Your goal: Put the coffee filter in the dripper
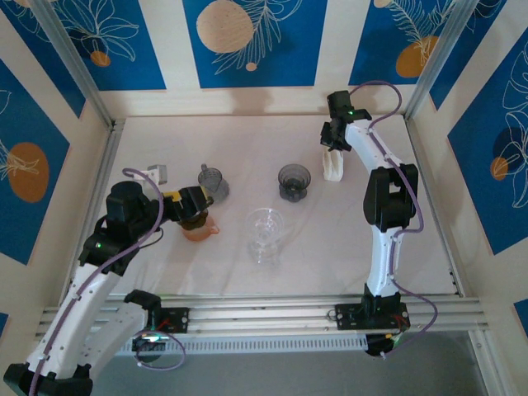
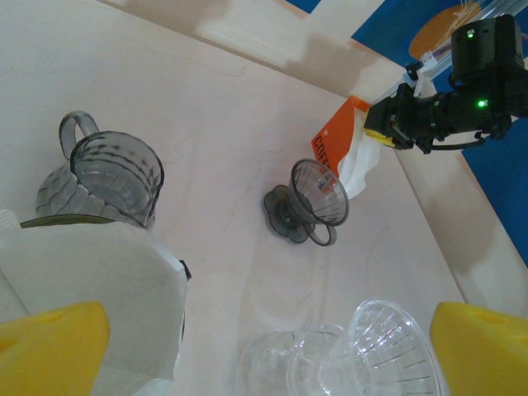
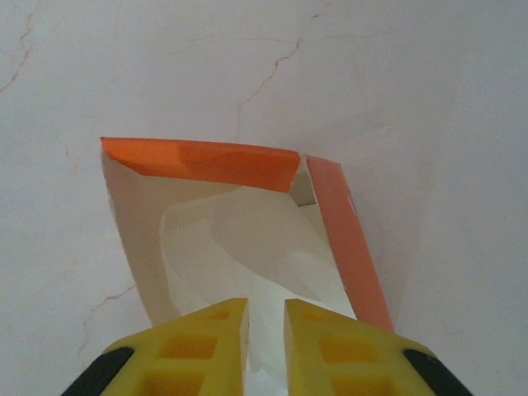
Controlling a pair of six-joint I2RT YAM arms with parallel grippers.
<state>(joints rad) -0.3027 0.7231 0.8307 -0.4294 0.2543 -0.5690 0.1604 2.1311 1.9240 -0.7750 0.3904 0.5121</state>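
An open orange-and-white filter pack [image 3: 198,161] stands at the back right of the table [image 1: 165,264]. White paper coffee filters [image 3: 264,239] poke out of it. My right gripper [image 3: 266,330] reaches into the pack from above, its yellow fingers nearly closed on the top edge of a filter. From above, the right gripper [image 1: 334,144] sits right over the pack [image 1: 332,165]. A dark grey dripper [image 1: 294,181] stands just left of it, seen as a smoky cone [image 2: 318,194] on its base. My left gripper [image 1: 191,202] hangs open near the table's left, with nothing between its fingers.
A clear glass dripper [image 1: 266,231] stands mid-table, close under my left gripper's view [image 2: 388,346]. A grey handled cup [image 1: 213,180] and an orange dripper [image 1: 198,227] sit by the left gripper. A white papery thing lies beside its left finger. Walls enclose the table.
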